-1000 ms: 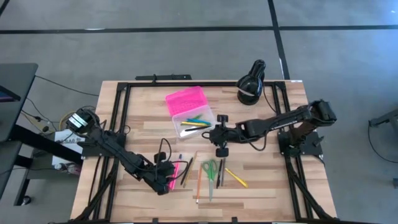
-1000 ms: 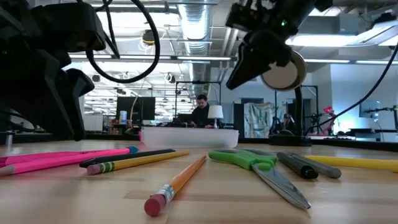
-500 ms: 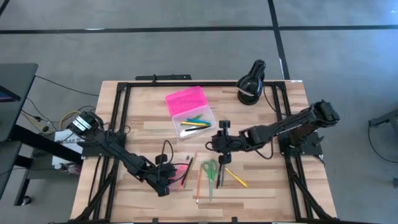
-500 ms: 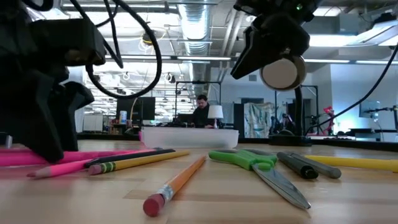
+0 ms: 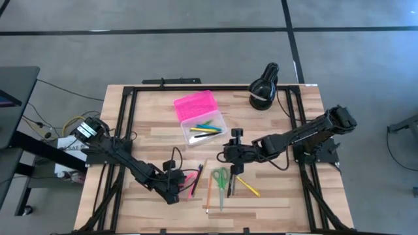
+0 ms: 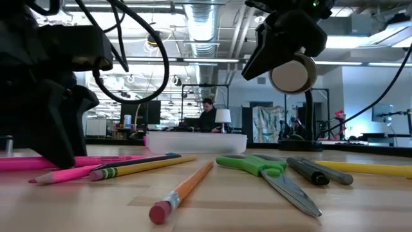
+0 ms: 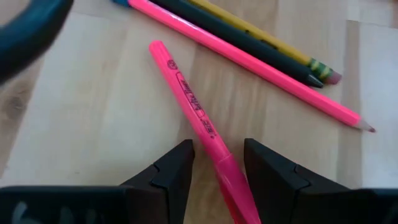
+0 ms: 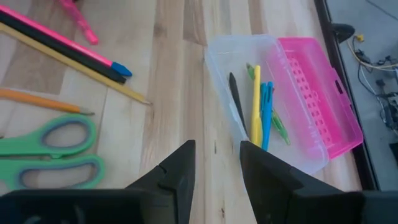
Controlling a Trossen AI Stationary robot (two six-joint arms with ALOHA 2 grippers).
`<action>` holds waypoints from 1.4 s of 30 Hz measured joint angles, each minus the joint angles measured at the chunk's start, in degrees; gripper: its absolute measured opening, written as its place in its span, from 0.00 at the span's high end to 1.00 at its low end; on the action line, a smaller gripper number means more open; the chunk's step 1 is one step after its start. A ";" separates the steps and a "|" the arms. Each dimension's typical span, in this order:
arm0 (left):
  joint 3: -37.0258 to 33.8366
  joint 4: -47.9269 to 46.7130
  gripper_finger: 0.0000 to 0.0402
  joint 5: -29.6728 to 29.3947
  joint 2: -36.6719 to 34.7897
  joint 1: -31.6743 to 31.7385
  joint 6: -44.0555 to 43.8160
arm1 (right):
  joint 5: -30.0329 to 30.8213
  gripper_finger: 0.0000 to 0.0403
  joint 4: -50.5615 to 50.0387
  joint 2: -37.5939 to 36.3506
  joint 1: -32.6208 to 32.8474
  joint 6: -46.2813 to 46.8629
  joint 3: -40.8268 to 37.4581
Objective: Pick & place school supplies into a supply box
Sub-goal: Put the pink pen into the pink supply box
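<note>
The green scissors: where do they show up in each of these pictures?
High view: scissors at lower centre, below the box.
Low view: right of centre, in front of the box.
Left wrist view: not visible.
Right wrist view: handles at lower left.
Shared landmark: the box.

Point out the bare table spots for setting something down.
Free: the wood left of the pencil case, and the near right corner past the yellow pencil. Crowded: the middle, around the scissors and the pink pen between the left gripper fingers.

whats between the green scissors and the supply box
In the high view the right gripper hangs over that stretch between the scissors and the supply box; under it only bare table shows.
</note>
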 joint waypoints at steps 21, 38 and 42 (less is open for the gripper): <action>0.22 -5.88 0.84 9.96 -0.17 7.49 2.13 | 7.39 0.70 -12.25 0.02 5.42 10.07 0.00; 4.67 -24.11 0.90 6.99 0.00 8.96 4.74 | 7.34 0.70 -13.43 0.02 9.56 13.12 0.00; 5.56 -29.55 0.90 3.11 0.26 8.96 3.15 | 7.37 0.70 -14.69 0.03 10.31 14.72 0.00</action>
